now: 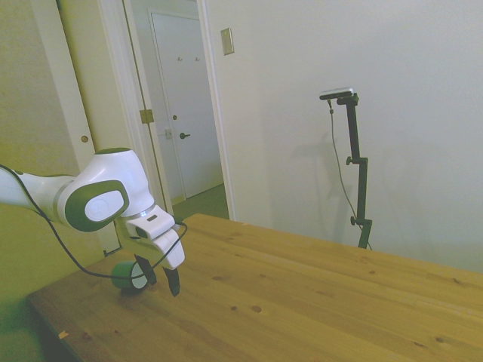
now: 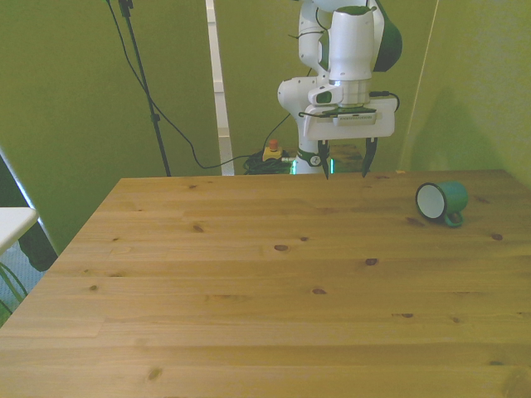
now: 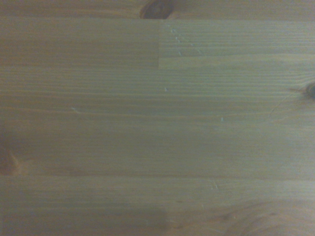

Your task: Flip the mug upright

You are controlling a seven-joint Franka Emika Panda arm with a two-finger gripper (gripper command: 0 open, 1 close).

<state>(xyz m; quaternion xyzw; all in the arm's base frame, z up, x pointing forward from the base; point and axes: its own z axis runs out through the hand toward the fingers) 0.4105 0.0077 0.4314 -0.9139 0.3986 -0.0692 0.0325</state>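
Observation:
The teal-green mug (image 2: 441, 201) lies on its side near the table's far edge at the front view's right, its whitish mouth facing the camera and its small loop handle resting low on the wood. In the side view the mug (image 1: 129, 275) shows partly behind the gripper's fingers. My gripper (image 2: 345, 158) hangs over the far edge of the table, well to the front view's left of the mug, open with nothing between its fingers. In the side view the gripper (image 1: 158, 276) hovers well above the wood. The wrist view holds only bare table planks.
The wooden table (image 2: 249, 290) stretches wide toward the camera. A white panel edge (image 2: 12, 222) juts in at the front view's left. Cables and a small red-topped device (image 2: 270, 151) lie behind the table near the robot's base.

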